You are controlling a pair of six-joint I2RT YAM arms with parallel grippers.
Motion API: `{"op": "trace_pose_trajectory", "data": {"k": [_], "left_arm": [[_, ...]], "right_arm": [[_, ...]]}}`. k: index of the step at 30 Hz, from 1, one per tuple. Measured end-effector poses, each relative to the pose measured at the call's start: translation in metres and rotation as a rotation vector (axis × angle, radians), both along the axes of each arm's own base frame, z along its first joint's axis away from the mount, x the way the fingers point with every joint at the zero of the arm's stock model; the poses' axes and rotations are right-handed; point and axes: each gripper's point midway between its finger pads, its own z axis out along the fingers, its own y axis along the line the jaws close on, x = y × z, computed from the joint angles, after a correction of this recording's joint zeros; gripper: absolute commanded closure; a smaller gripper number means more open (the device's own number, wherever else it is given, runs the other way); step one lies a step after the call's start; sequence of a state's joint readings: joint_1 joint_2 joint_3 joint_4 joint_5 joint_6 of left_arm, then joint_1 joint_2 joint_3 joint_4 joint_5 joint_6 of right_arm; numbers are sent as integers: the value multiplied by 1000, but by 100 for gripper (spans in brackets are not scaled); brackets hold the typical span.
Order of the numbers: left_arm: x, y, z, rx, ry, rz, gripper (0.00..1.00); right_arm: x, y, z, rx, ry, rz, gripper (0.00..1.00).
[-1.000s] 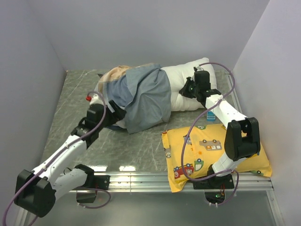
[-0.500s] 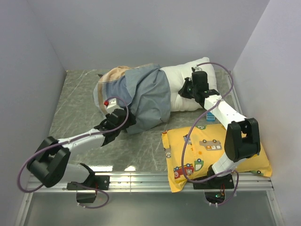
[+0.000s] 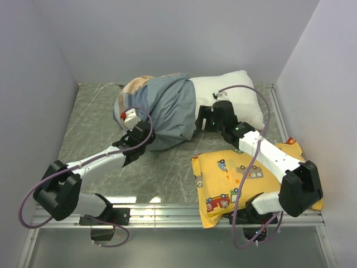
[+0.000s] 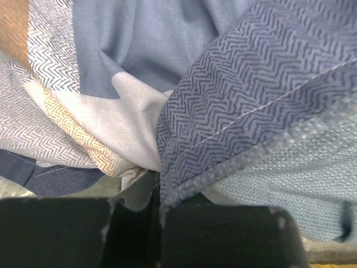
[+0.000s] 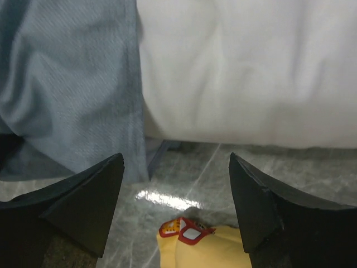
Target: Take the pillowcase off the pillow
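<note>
Robot lab test cell: plain pale walls (image 3: 167,39) box in a grey marble-look tabletop (image 3: 89,117) on three sides, left arm (image 3: 100,162) and right arm (image 3: 273,156) sit on an aluminium extrusion rail (image 3: 167,211) at the near edge, purple cables (image 3: 268,111) looping along both.

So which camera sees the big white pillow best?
Top external: the plump white pillow shows its whole bare end outside the blue-grey striped cloth pillowcase. Right wrist sees only part of the pillow; left wrist sees just pillowcase.
</note>
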State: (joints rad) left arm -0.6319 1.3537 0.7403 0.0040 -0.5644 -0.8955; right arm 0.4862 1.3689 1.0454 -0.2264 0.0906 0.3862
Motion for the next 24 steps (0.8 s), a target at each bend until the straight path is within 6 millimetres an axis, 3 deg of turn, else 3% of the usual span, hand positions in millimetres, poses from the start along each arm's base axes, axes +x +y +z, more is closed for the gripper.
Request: {"op": "trace_pose_trajectory", "data": {"k": [5, 7, 12, 15, 16, 18, 19, 20, 24], "left_arm": [[-6, 5, 15, -9, -19, 1, 100], [-8, 7, 22, -10, -30, -1, 99], [-11, 9, 34, -5, -41, -12, 100], [-12, 9, 45, -2, -55, -25, 99], [-11, 8, 51, -1, -59, -33, 100], [-11, 6, 65, 1, -76, -51, 100], [-10, 5, 73, 2, -86, -61, 100], [-9, 3, 81, 0, -97, -69, 99], [-7, -1, 116, 4, -139, -110, 100]], "right_arm": [[-15, -10, -53, -60, 104, -62, 16], [-17, -14, -65, -69, 125, -85, 16], [2, -7, -66, -19, 70, -127, 18], [18, -5, -54, 29, -14, -164, 32], [22, -5, -49, 39, -39, -174, 47], [29, -5, -41, 51, -82, -192, 66], [33, -5, -37, 59, -102, -199, 89], [35, -6, -33, 59, -119, -205, 99], [42, -8, -17, 65, -156, -231, 100]]}}
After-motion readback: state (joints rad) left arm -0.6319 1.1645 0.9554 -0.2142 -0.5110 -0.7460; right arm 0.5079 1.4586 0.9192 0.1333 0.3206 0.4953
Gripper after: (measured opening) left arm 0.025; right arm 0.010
